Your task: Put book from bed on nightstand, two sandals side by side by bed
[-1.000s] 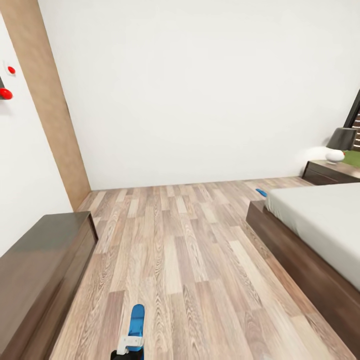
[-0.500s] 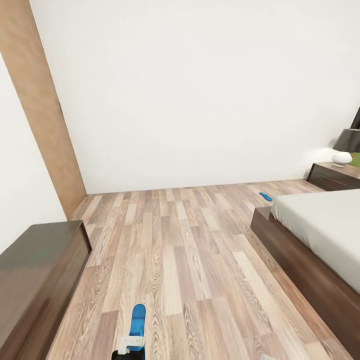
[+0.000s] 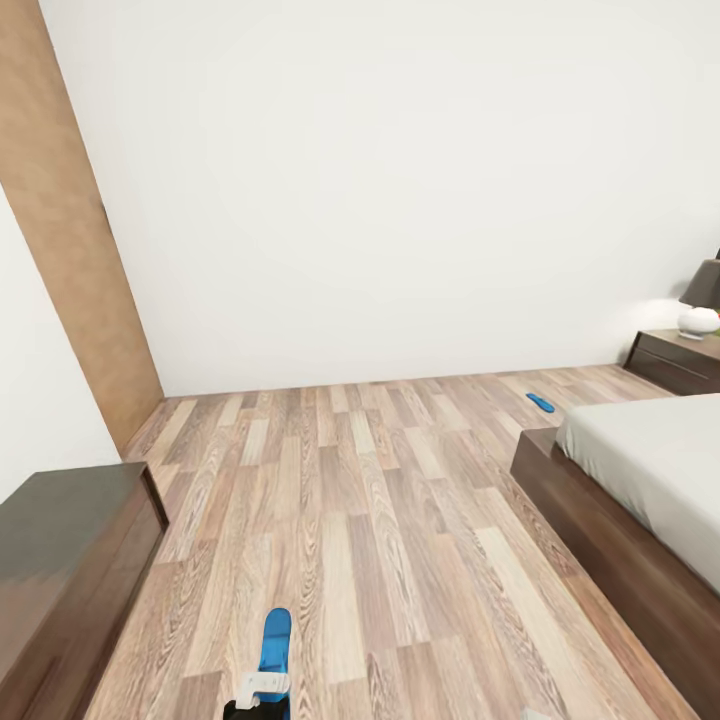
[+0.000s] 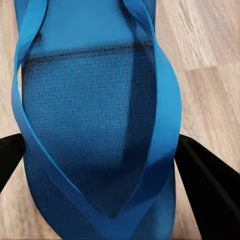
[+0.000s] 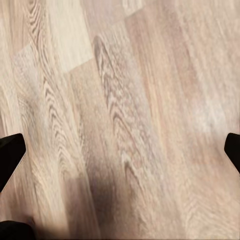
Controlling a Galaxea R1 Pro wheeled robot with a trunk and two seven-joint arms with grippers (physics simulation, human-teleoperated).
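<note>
Sandal pinched between the left gripper's black fingers, one on each side edge; the left wrist view shows its textured blue sole and thong straps close up, toe end cut off. In the head view the same sandal pokes forward over the wood floor at the bottom edge, gripper mostly cropped out. Second sandal lies far off on the floor past the corner of the bed, tiny, details hard to make out. Bed cut by the right edge: grey mattress, dark frame. Nightstand beyond it, partly cropped, carries a lamp. Long dark cabinet at left, also cropped. No writing readable anywhere. Right gripper: finger tips dark at both edges of the right wrist view, spread wide, bare floor between them.
</note>
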